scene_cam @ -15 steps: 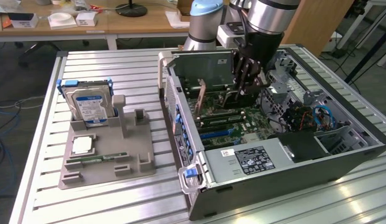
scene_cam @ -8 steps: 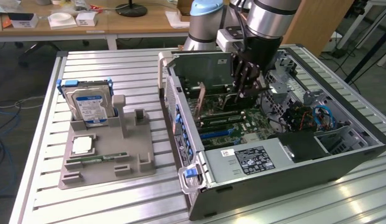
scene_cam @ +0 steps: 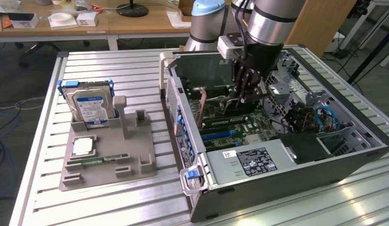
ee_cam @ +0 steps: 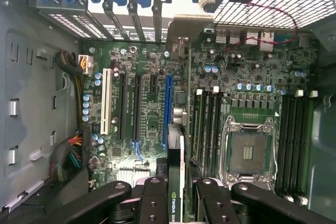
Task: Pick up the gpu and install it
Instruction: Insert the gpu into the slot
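Arm [scene_cam: 273, 28]: brushed silver-grey tube sections with a black ring band around one. Pale blue cap [scene_cam: 208, 7] on one joint. Black cables [scene_cam: 243, 16] run along the outside of the tube. Small light-grey box [scene_cam: 230, 47] is mounted at the wrist, rounded corners. Gripper [scene_cam: 248, 96]: all black, long slim linkage body. In the wrist view the gripper [ee_cam: 176, 205] shows four matte black link bars [ee_cam: 152, 203] with rounded ends and recessed round pivot holes along each.

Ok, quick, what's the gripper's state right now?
The gripper is closed, holding the gpu edge-on over the motherboard.
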`<state>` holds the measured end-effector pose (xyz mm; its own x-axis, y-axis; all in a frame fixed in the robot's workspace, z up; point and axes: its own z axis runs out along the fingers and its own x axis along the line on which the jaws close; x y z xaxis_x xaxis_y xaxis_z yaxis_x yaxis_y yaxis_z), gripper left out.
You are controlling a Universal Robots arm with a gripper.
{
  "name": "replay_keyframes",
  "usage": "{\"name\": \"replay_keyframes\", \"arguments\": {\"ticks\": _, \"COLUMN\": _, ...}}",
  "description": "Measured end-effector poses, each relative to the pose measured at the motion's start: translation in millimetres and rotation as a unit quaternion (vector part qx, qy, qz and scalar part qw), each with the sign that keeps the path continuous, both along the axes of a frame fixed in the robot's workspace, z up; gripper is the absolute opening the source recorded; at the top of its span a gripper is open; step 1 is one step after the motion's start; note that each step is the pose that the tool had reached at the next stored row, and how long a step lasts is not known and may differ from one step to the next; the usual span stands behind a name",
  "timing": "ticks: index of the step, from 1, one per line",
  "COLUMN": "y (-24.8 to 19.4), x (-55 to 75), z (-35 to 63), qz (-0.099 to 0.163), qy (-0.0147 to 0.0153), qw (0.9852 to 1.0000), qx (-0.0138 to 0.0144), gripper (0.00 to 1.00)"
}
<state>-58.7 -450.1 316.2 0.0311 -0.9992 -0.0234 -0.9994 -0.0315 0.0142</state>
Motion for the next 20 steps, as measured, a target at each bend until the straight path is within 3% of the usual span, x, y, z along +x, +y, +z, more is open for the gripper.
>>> {"name": "replay_keyframes", "arguments": {"ticks": 7, "y": -3.5, "x": -0.5, "z": -7.6, "qz": -0.001, "qy": -0.0028, "qw": 1.0, "qx": 0.0, "gripper": 0.26}}
{"name": "replay_keyframes", "arguments": {"ticks": 20, "y": -4.5, "x": -0.6, "z": -8.1, "qz": -0.01, "qy": -0.0028, "qw": 0.9999, "qx": -0.0004, "gripper": 0.26}}
